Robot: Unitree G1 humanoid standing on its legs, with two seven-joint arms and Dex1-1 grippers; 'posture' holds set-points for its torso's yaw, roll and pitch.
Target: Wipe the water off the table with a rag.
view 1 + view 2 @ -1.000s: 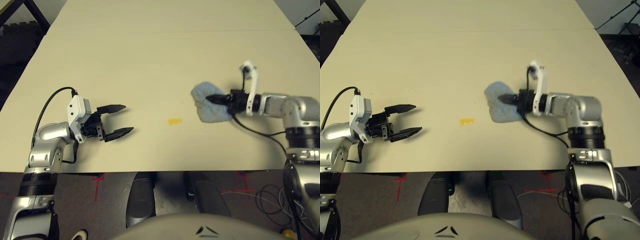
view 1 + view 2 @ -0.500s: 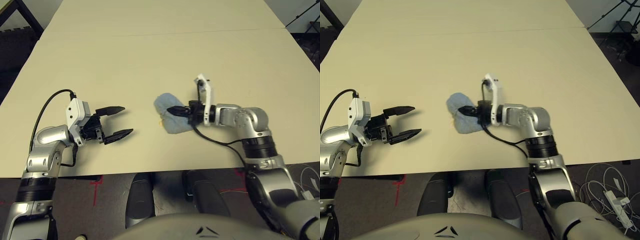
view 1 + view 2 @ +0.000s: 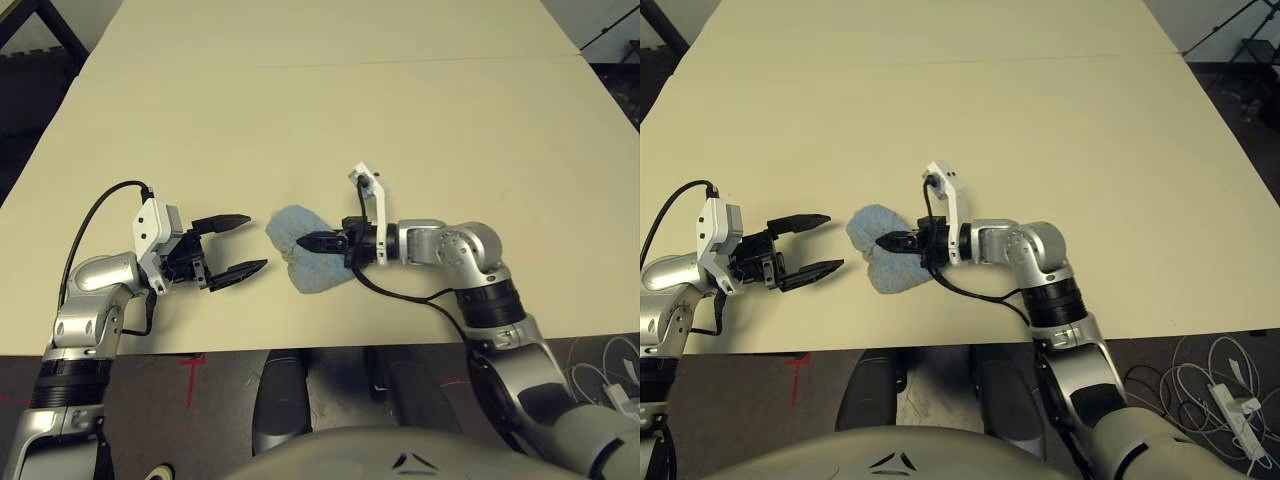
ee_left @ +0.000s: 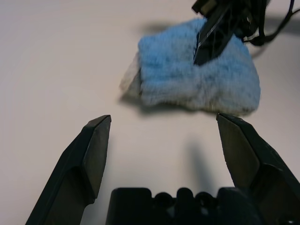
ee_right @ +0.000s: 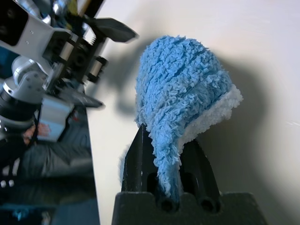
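Your left claw (image 3: 232, 246) stood with fingers apart and empty, just beside the rag (image 3: 300, 250), which lay near the desk's (image 3: 330, 120) front edge. Your right claw (image 3: 312, 241) was clamped on the rag's top fold, on the rag's far side from the left claw. The cloth looked soft, light and limp; a bunched fold suits gripping.

One rag (image 3: 305, 250), two tools: left tool (image 3: 235, 245), right tool (image 3: 312, 241)

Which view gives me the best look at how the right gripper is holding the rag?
Right wrist view: the rag is pinched between the right gripper fingers. Both eye views show it held on the table; the left wrist view shows it from the far side.
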